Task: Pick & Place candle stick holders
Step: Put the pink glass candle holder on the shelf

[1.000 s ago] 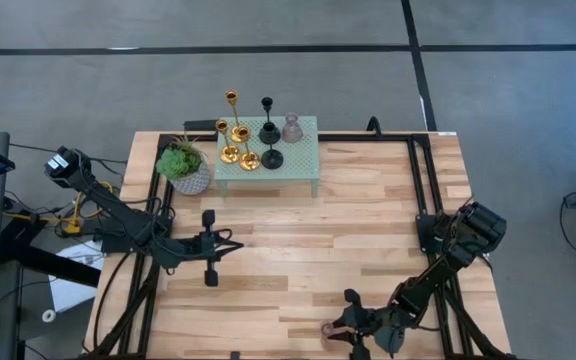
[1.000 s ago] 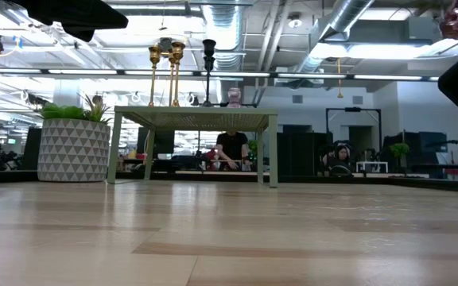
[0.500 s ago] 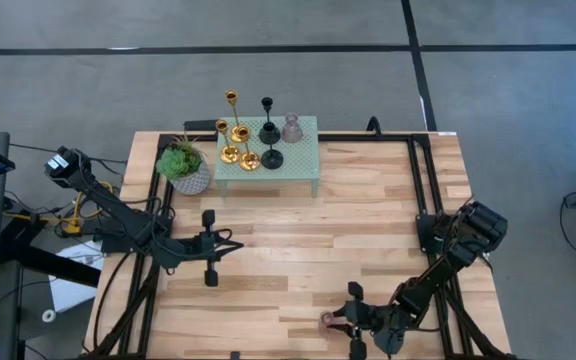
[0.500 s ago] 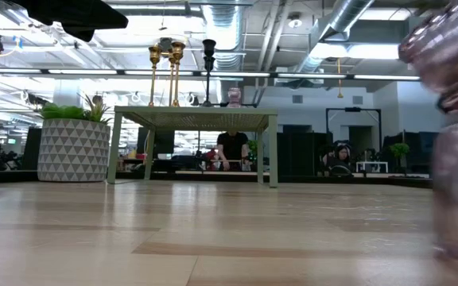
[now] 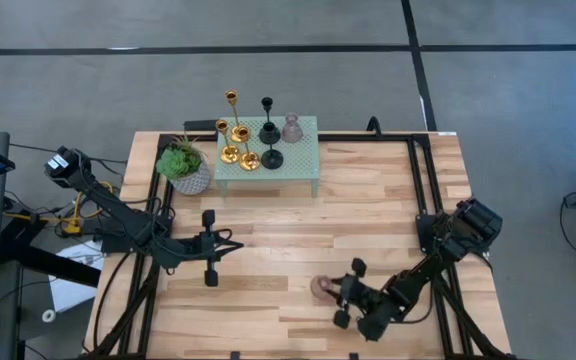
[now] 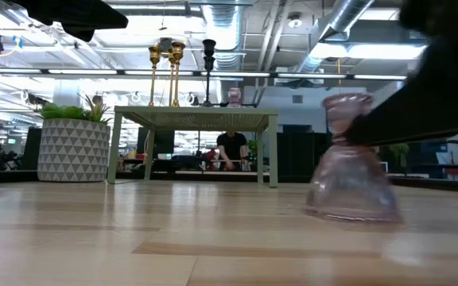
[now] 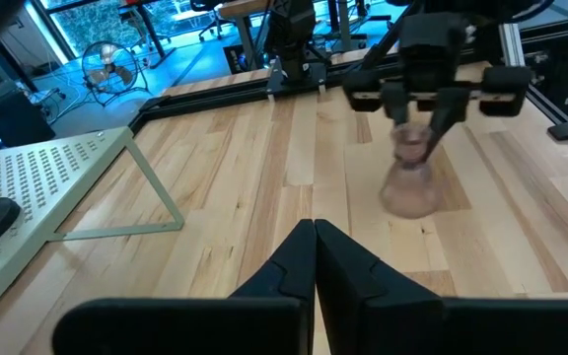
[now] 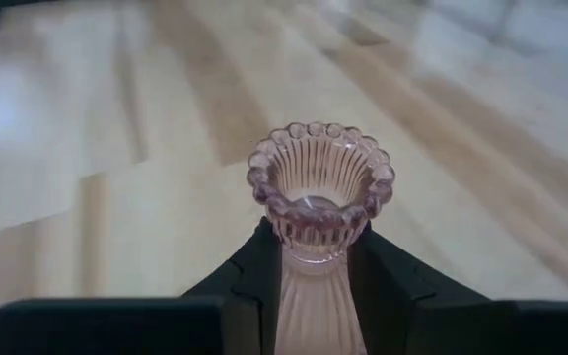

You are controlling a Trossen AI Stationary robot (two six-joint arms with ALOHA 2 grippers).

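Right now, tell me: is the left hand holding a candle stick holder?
No, the left hand is shut on nothing; the right hand grips the pink holder.

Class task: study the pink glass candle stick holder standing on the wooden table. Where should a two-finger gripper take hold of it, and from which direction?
Grip the narrow ribbed neck of the pink holder, just under the scalloped cup. The wide bell base and flared rim would probably slip. It stands upright, so come in level from the side, as the right gripper does now.

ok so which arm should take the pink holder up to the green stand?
Right. Its end effector is already shut on the pink holder, whose base looks on or just above the wooden table. The left end effector is shut and empty, apart from it.
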